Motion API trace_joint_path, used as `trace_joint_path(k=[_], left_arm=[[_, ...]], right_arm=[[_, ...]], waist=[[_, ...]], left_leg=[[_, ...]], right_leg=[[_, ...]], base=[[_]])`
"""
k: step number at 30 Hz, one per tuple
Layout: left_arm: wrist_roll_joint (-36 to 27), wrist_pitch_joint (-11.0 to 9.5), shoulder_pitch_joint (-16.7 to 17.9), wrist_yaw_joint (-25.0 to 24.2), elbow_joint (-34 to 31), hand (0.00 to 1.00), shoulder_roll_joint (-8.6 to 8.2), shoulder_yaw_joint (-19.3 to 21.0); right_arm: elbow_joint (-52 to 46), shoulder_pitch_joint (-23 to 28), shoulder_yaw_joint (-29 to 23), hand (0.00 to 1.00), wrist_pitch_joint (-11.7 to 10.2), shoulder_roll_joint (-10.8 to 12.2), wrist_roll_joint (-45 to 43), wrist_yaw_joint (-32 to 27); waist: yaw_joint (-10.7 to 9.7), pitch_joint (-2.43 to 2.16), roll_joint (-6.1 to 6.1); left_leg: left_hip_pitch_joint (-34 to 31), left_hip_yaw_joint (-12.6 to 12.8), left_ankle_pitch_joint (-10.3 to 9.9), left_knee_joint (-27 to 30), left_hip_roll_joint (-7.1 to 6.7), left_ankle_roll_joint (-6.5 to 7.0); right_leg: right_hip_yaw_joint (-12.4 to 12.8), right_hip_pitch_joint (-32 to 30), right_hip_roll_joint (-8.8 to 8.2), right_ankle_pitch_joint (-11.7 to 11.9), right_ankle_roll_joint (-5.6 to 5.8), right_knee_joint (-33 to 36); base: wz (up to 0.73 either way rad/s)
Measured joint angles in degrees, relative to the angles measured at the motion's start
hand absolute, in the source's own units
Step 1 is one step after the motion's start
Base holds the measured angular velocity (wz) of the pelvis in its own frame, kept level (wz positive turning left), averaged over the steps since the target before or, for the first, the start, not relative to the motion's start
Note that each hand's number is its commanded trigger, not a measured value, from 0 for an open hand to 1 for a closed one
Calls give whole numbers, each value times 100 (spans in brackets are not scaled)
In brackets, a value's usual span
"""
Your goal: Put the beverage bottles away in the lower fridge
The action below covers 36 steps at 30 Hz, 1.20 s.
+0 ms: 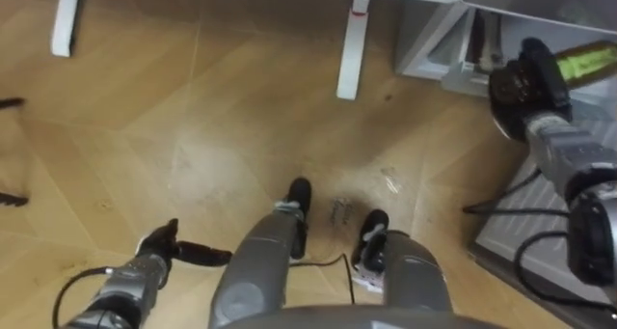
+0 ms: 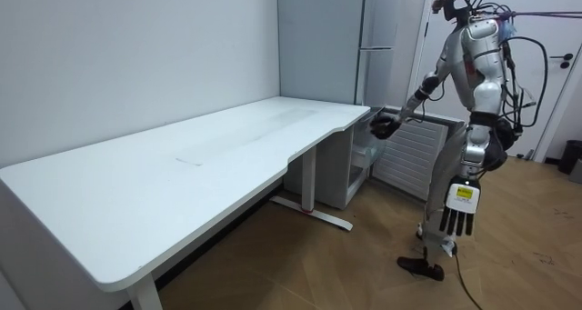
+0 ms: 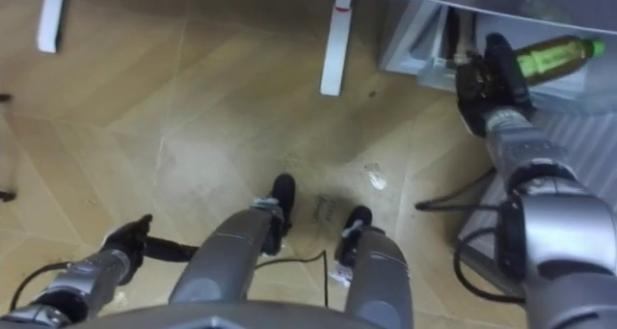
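Note:
I hold a green drink bottle [image 3: 556,54] lying sideways in my right hand [image 3: 490,82], whose fingers are curled round it. The hand is stretched out at the upper right, in front of the open lower fridge [image 3: 424,35]. The bottle [image 1: 590,59] points toward the fridge's grey interior. In the room view the right hand [image 2: 385,125] reaches toward the low open compartment [image 2: 362,155] beside the tall fridge body. My left hand [image 1: 162,244] hangs low at my side with straight fingers and holds nothing.
I stand on a wooden floor beside a long white desk [image 2: 227,146]. One of its legs [image 1: 352,49] stands just left of the fridge. The fridge's open door panel [image 1: 540,237] lies at my right, with a dark cable running across it.

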Motion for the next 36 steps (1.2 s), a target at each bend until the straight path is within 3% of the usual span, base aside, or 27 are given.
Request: trace_joint_path(k=[8, 11, 17, 29, 36], left_arm=[[16, -5, 16, 101, -2, 0, 53, 3], [12, -8, 15, 97, -4, 0, 88, 6], [-2, -3, 22, 62, -2, 0, 129, 6], [21, 218, 133, 60, -1, 0, 142, 4], [60, 220, 125, 46, -4, 0, 148, 31]], right_arm=[[-1, -68, 12, 0, -25, -225, -146, -170], [-1, -69, 15, 0, -40, -285, -330, -194], [-3, -84, 14, 0, -37, -375, -444, -287], [63, -167, 13, 0, 119, -414, -452, -384], [73, -162, 17, 0, 145, -417, -533, -374]], waist=[[42, -24, -37], [65, -53, -81], [138, -54, -83], [125, -68, -106], [114, -69, -117]], left_leg=[[14, 43, 11, 6, -2, 16], [32, 55, 12, 14, 7, 15], [14, 52, 16, 82, 13, 23], [27, 53, 43, 93, 8, 37], [105, 54, 41, 111, 21, 36]], right_leg=[[13, 14, -10, 3, 4, 50], [19, 25, -7, 2, 4, 70], [17, 24, -6, -2, 7, 78], [6, 43, -15, 6, 6, 102], [7, 137, 4, 16, 7, 74]], base=[[0], [0], [0], [0], [0]])
